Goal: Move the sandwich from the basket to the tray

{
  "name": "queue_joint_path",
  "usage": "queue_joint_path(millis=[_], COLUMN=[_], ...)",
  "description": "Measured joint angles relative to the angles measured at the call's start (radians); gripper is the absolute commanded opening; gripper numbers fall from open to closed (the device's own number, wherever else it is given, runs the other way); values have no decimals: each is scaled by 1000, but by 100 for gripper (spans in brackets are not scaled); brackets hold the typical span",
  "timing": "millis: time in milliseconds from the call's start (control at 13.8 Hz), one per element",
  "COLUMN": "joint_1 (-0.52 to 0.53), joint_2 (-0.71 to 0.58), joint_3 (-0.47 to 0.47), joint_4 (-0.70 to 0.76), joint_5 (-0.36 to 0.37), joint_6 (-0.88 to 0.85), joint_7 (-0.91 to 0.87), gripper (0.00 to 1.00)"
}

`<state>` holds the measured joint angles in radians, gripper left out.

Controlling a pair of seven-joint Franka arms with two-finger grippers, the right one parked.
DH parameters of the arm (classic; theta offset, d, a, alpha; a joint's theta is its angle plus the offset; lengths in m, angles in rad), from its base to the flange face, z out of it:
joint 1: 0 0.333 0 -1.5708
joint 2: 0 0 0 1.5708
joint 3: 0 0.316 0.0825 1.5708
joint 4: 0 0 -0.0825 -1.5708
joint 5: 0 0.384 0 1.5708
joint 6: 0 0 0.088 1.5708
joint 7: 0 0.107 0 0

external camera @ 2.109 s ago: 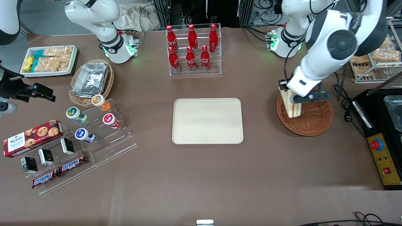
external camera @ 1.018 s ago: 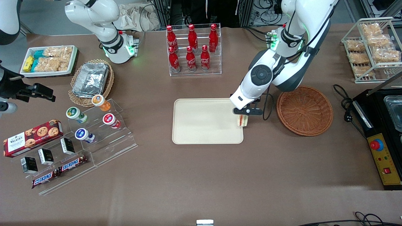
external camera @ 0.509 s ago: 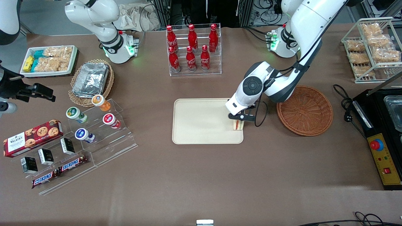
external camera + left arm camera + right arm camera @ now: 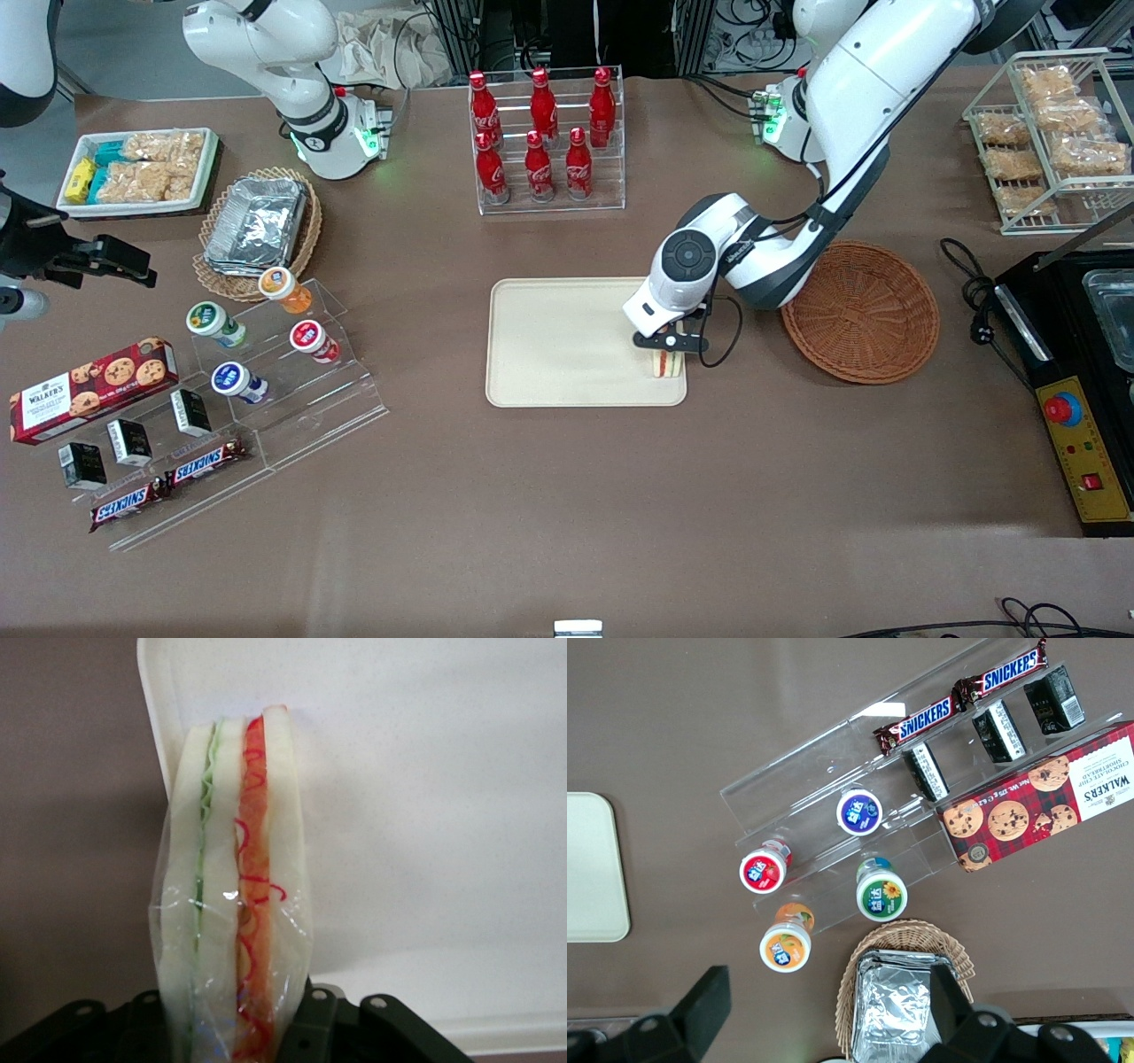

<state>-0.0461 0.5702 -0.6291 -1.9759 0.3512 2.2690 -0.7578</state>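
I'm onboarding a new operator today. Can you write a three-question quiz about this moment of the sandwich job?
1. True or false: the sandwich lies in the basket.
2. Over which part of the tray is the tool? A) its middle B) the corner nearest the basket and the front camera C) the edge nearest the bottles
3. What is the tool shut on?

Key
1. False: the basket holds nothing, and the sandwich is over the tray.
2. B
3. The sandwich, in clear wrap, its red and green filling edge showing in the left wrist view.
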Motion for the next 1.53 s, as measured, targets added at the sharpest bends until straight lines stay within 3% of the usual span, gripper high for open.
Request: queue_joint_path(millis=[364,655,873,1164,1527], joint_1=[-7,-8,-6,69,190], joint_2=[15,-10,-89,-222,-317], joint_3=[-1,-22,-35,-34,-32], joint_4=[32,132,182,192,205], joint_5=[5,5,-59,-154,-170], joint_6=[-14,-208,-291,-390,-464], joint_7=[-13,-20,-20,68,170], gripper=[100,100,100,100,100])
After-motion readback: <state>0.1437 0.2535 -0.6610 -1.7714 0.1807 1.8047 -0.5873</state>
